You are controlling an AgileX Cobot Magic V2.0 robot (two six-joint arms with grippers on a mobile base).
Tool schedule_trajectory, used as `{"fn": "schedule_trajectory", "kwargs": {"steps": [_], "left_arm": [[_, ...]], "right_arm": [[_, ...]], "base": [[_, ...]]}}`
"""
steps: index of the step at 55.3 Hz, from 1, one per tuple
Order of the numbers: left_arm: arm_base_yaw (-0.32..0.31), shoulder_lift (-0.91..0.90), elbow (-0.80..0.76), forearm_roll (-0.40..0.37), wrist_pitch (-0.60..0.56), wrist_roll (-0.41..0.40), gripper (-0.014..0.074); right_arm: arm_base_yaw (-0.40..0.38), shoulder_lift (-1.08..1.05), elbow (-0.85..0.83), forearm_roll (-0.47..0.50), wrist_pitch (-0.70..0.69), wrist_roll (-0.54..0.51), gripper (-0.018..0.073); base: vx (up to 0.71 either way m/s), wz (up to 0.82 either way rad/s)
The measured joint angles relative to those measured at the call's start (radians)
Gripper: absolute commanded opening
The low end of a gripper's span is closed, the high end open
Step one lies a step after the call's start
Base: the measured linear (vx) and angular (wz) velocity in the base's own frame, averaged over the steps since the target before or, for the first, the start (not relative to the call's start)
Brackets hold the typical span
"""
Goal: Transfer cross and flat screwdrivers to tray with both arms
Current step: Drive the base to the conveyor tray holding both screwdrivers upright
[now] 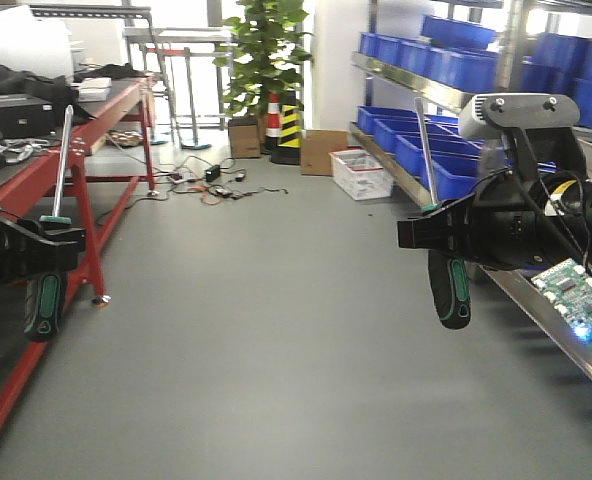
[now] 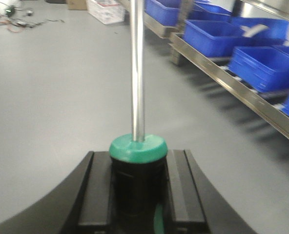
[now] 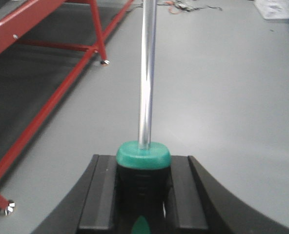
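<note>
My left gripper (image 1: 54, 238) is shut on a screwdriver (image 1: 48, 295) with a black and green handle; its steel shaft points up. In the left wrist view the gripper (image 2: 137, 187) clamps the handle (image 2: 137, 175) below the green collar. My right gripper (image 1: 438, 232) is shut on a second, like screwdriver (image 1: 450, 285), shaft up, handle hanging below. In the right wrist view the gripper (image 3: 143, 187) clamps that handle (image 3: 143, 183). Both tips are too small to make out, so I cannot tell cross from flat. The tray is not in view.
A red-framed workbench (image 1: 86, 135) runs along the left with clutter on top. Steel shelves with blue bins (image 1: 426, 60) line the right. A white crate (image 1: 361, 172), cardboard boxes, cables, a striped cone and a plant stand on the grey floor further ahead.
</note>
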Motion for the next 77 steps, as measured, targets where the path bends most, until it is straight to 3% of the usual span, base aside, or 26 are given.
{"fn": "schedule_trajectory", "kwargs": {"steps": [46, 77], "left_arm": [[0.0, 0.0, 0.0, 0.0, 0.0, 0.0, 0.0003], [0.0, 0.0, 0.0, 0.002, -0.001, 0.0, 0.0003]], "right_arm": [[0.0, 0.0, 0.0, 0.0, 0.001, 0.0, -0.0008], [0.0, 0.0, 0.0, 0.0, 0.001, 0.0, -0.0008]], "base": [[0.61, 0.09], [0.5, -0.52]]}}
